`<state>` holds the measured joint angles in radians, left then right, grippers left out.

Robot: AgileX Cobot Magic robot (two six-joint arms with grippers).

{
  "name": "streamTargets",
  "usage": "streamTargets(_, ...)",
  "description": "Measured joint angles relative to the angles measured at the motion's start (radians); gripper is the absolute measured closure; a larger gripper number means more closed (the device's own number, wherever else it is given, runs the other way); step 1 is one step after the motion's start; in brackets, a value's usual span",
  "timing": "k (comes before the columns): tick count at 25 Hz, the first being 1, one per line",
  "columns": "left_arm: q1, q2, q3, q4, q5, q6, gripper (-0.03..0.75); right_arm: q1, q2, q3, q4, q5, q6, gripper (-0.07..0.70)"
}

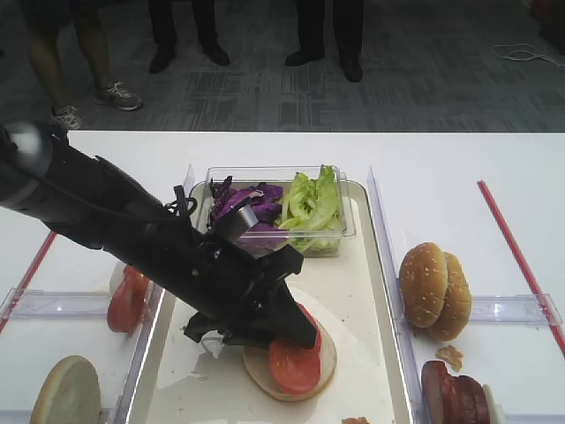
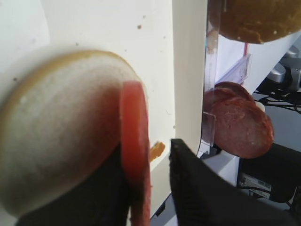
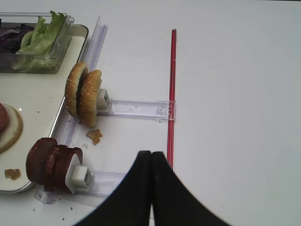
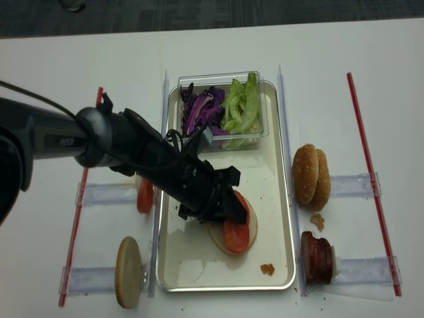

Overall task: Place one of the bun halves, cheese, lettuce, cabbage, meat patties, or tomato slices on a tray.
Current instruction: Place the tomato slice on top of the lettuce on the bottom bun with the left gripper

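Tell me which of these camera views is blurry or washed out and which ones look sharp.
Left wrist view: soft, too close, the tomato slice and bun half smeared, the tray washed out. Right wrist view: crisp, the sesame buns and meat patties well defined, the white table bright. Realsense and exterior high views: evenly lit, fairly sharp, the left pincer a dark featureless mass.

Tray at centre frame, ingredient racks on both sides

In the realsense high view, a tub (image 4: 222, 109) of cabbage (image 4: 202, 110) and lettuce (image 4: 242, 106) sits at the tray's (image 4: 281, 218) top end; lower, a tomato slice (image 4: 236, 232) lies on a bun half (image 4: 246, 233). Right of the tray stand sesame buns (image 4: 311, 177) above meat patties (image 4: 317, 257); left, tomato slices (image 4: 144, 196) above another bun half (image 4: 128, 271).
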<state>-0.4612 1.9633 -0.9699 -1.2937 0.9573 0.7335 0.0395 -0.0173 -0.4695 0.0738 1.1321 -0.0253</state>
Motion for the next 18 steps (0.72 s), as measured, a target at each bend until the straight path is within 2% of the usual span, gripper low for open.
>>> streamTargets(5, 0.0, 0.0, -0.005, 0.02, 0.002, -0.047, 0.529, 0.0, 0.0, 0.0, 0.0, 0.0, 0.0, 0.498)
streamTargets(13, 0.0, 0.0, -0.072, 0.187, 0.024, -0.195, 0.529, 0.0, 0.0, 0.0, 0.0, 0.0, 0.0, 0.498)
streamTargets(18, 0.0, 0.0, -0.093, 0.221, 0.039, -0.223, 0.529, 0.0, 0.0, 0.0, 0.0, 0.0, 0.0, 0.498)
